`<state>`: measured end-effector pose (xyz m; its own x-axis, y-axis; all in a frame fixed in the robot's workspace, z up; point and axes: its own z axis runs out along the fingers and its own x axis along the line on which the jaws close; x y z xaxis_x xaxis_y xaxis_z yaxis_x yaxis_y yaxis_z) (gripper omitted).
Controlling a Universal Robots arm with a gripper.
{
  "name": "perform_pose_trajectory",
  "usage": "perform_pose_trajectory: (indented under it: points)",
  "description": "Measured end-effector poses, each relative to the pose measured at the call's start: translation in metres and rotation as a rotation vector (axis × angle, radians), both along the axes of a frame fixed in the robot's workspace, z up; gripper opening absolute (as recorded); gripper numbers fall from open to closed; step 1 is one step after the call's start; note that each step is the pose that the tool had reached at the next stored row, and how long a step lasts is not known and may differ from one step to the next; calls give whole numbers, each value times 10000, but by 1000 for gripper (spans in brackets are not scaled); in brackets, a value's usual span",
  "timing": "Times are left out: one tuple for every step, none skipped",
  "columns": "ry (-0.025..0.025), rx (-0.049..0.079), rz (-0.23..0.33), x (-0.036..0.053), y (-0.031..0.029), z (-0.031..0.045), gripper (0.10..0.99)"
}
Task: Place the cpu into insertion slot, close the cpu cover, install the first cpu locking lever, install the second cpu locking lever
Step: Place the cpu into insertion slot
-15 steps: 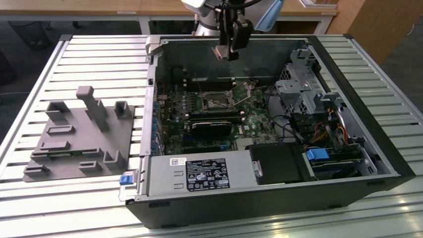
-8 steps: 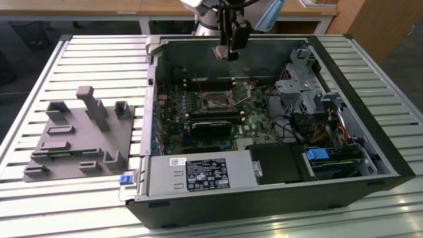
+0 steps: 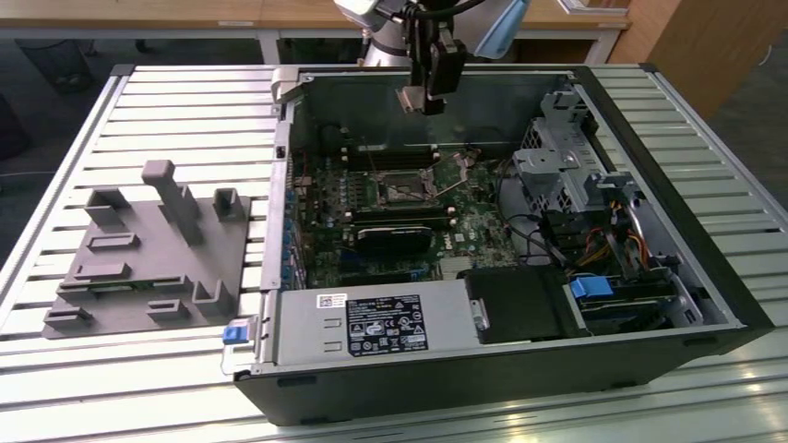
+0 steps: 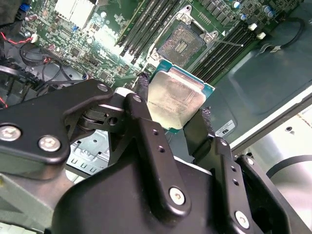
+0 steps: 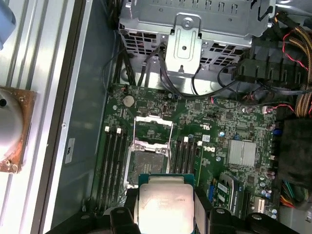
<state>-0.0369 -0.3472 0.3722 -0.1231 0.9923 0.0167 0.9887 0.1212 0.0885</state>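
My gripper [image 3: 423, 100] hangs over the back of the open computer case, shut on the cpu [image 3: 414, 100] by two opposite edges. In both wrist views the cpu's [image 4: 178, 100] silvery top on a green carrier sits between the black fingers [image 4: 146, 126]. The insertion slot [image 3: 400, 191] lies lower down on the green motherboard, well apart from the chip, its dark centre [image 4: 184, 44] uncovered. In the first wrist view the cpu [image 5: 163, 204] hovers well above the level of the slot [image 5: 148, 163]. The cpu cover [image 5: 153, 127] stands flipped open on the slot's far side.
Long black memory slots [image 5: 113, 161] flank the socket on both sides. A black heatsink block [image 3: 394, 238] and the grey power supply [image 3: 369, 325] sit nearer the front. A metal drive cage [image 3: 560, 152] and cables [image 3: 615, 245] occupy the exterior view's right. A grey fixture [image 3: 148, 249] stands outside the case.
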Motion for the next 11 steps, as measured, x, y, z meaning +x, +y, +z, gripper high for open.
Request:
perform_pose_trajectory:
  points:
    - [0,-3,-6,0,0,-2,537]
    - [1,-5,-9,0,0,-4,537]
    - [1,-6,-10,0,0,-7,537]
    - [0,-6,-11,0,0,-10,537]
    - [0,-7,-11,0,0,-13,537]
    - [0,-10,-11,1,0,-17,537]
    - [0,-15,-10,1,0,-21,537]
    - [1,-19,-11,0,0,-26,537]
    - [0,-23,-11,0,0,-32,537]
    - [0,-33,-11,0,0,-38,537]
    - [1,-38,-12,0,0,-43,537]
